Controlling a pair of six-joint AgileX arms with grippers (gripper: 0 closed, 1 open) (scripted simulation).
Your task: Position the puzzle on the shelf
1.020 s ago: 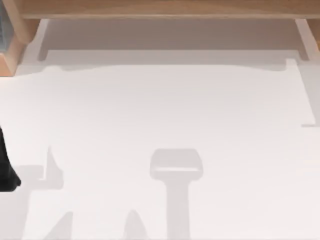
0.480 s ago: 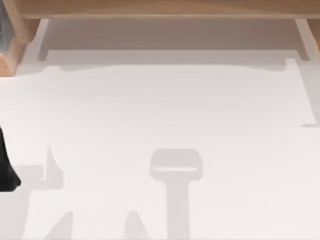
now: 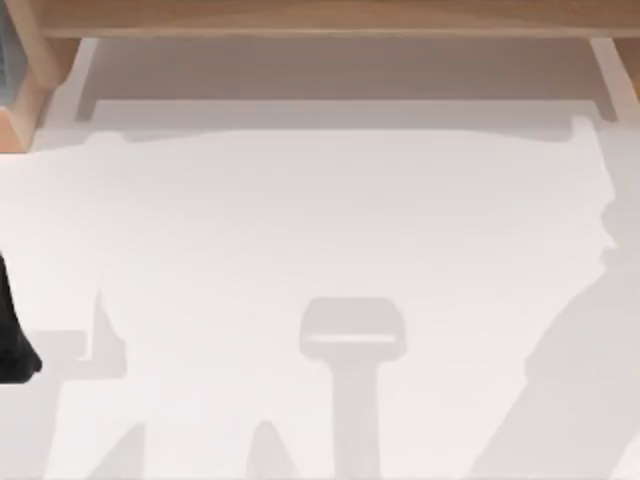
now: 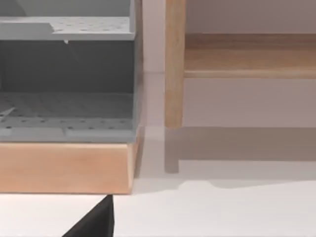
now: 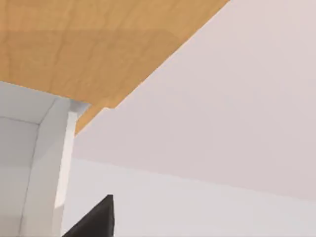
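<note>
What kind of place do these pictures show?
Probably a rendered tabletop workspace for storage tasks: a plain white table, a long light-brown wooden shelf along its far edge, and a grey perforated rack on a wooden base at the table's left. The left arm sits at the left edge.

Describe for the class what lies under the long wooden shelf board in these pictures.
Under the shelf lies bare white tabletop in shadow, between its wooden side supports. No cube is visible there; whatever is beneath the board itself is hidden from above.

shelf point(image 4: 247, 54) — wooden post point(image 4: 175, 64) (upright), grey rack point(image 4: 69, 74)
</note>
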